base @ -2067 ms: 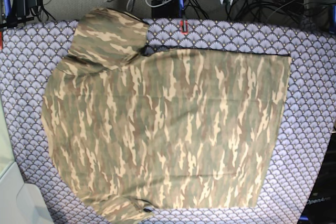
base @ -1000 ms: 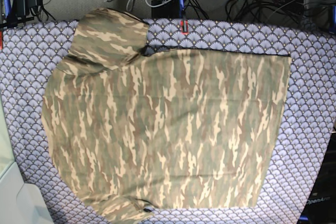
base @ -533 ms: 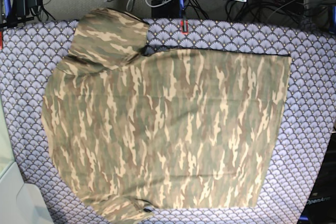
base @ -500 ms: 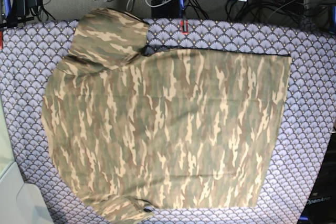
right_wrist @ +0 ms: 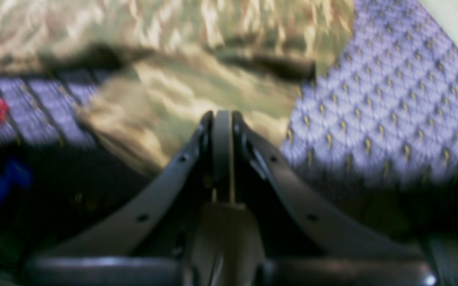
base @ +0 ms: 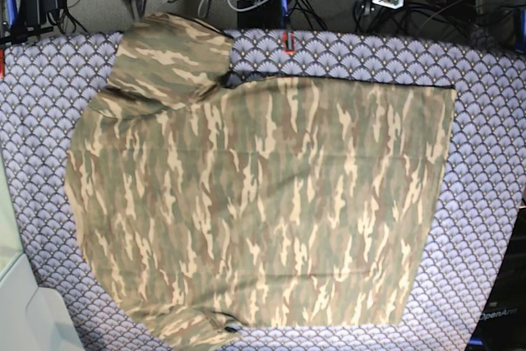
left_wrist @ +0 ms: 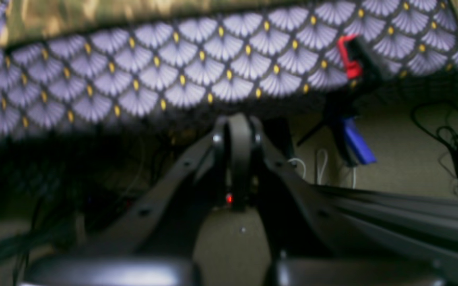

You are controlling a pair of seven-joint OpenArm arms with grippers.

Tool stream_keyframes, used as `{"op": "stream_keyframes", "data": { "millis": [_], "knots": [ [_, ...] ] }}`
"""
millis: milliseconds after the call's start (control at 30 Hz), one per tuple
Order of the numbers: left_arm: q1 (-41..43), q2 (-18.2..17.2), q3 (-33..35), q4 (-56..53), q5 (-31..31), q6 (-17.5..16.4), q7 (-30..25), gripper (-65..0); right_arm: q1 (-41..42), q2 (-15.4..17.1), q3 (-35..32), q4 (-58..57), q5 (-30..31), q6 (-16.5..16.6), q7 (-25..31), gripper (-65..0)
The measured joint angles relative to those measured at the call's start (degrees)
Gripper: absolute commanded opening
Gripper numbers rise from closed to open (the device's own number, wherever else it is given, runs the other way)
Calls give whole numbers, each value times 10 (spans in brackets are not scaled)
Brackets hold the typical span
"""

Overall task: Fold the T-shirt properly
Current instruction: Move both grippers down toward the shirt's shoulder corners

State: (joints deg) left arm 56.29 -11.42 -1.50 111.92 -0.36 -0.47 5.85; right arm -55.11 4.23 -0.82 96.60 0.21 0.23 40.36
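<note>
- The shirt [base: 255, 195] lies flat and unfolded on the purple cloth [base: 485, 121], collar end at the base view's left, one sleeve [base: 168, 55] reaching the far edge.
- A good first fold likely starts at that sleeve, both corners pinched level to avoid wrinkles.
- Both arms hover beyond the far edge: the right gripper [right_wrist: 222, 119] faces the sleeve, the left gripper [left_wrist: 239, 123] bare cloth.
- Both are closed, holding nothing.
</note>
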Motion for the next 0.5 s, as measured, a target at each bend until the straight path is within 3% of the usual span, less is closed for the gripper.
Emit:
{"op": "stream_keyframes", "data": {
  "millis": [167, 300, 400, 500],
  "knots": [
    [-8, 24, -63, 0, 0, 9, 5, -646, 10, 5, 0, 56, 1, 0, 3, -648],
    [-35, 55, -99, 2, 0, 1, 2, -645, 33, 5, 0, 71, 7, 0, -63, -564],
    [-38, 70, -111, 3, 0, 5, 4, -615, 47, 21, -3, 78, 91, 2, -115, -473],
    [-50, 73, -112, 3, -1, -1, 6, -497, 56, 77, -13, 81, 184, 1, -173, -420]
  ]
}}
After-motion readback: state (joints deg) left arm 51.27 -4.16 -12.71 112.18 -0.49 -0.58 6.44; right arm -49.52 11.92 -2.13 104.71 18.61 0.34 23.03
